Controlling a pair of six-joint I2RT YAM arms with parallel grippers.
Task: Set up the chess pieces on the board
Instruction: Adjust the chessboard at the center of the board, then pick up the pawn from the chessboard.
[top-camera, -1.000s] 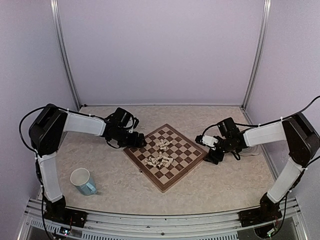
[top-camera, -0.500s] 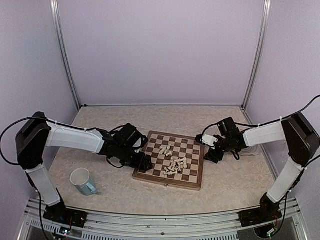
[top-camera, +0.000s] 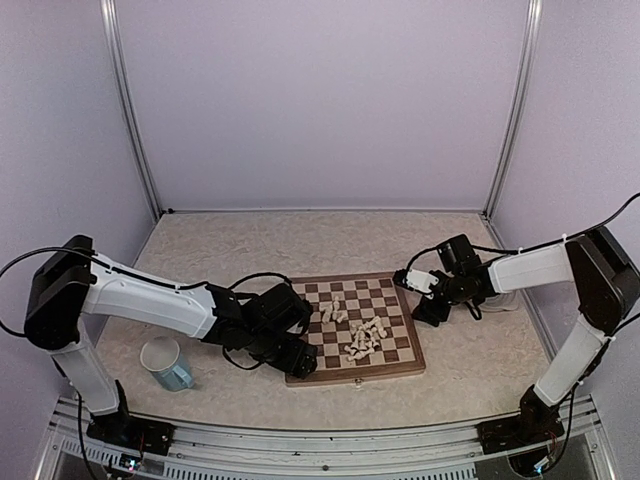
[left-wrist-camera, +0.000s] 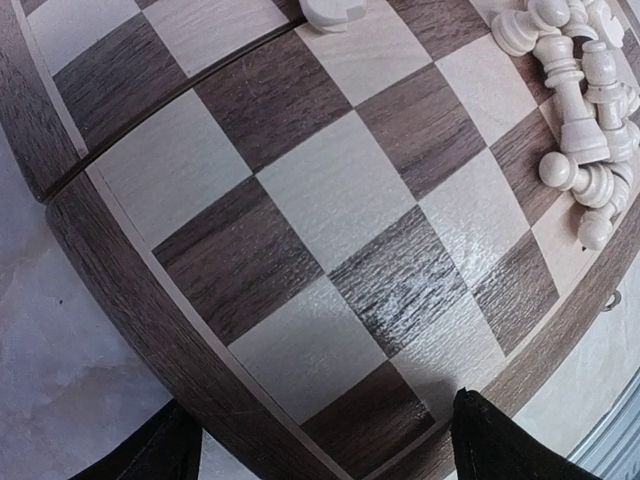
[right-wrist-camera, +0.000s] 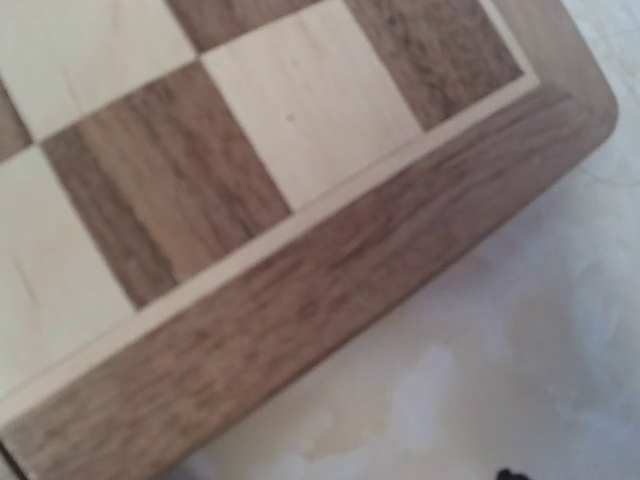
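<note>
Left fingers (left-wrist-camera: 485, 450) stand spread wide astride the near-left corner of the board (top-camera: 350, 377), their arm stretched low across the tabletop (top-camera: 480, 370). The right fingers (top-camera: 430, 314) sit low beside the board's far-right corner, and they are parted. The chess pieces (top-camera: 362, 338) lie heaped mid-board.

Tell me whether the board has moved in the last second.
Yes. The board has turned counterclockwise, from diamond-wise to square with the near rail, its left corner swinging toward that rail.
</note>
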